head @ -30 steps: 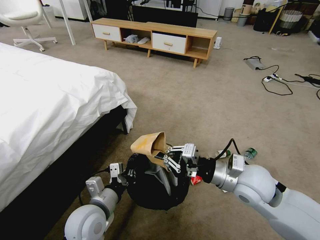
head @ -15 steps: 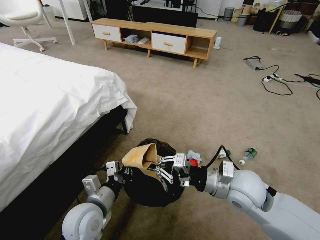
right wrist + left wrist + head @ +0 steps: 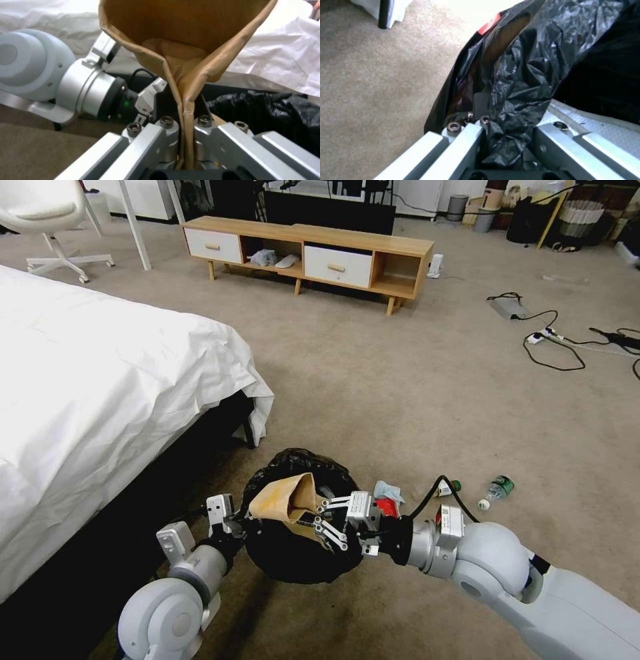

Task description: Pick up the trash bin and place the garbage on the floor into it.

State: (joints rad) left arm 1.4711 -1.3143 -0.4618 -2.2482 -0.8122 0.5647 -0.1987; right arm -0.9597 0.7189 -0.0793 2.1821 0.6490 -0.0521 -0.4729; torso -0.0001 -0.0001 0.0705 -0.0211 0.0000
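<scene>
On your left lies the bed [image 3: 100, 380], its white sheet hanging over the edge. Your left tool [image 3: 248, 527] sits low beside it, clamped on the rim of the bin [image 3: 293, 560]; in the left wrist view the black liner [image 3: 520, 100] is bunched between the fingers. The bin sits tilted just off the bed's corner, its mouth facing up. Your right tool [image 3: 319, 519] reaches in from the right over the bin's mouth, pinched tight on the brown bag [image 3: 283, 499]; the right wrist view shows the folded paper [image 3: 186, 75] squeezed flat between the fingers [image 3: 166, 125]. On the floor [image 3: 413, 380] just right of the bin lie a bluish tissue [image 3: 388, 491] and a red wrapper [image 3: 387, 506]. Farther right are two bottles, one green-capped and one white-capped.
</scene>
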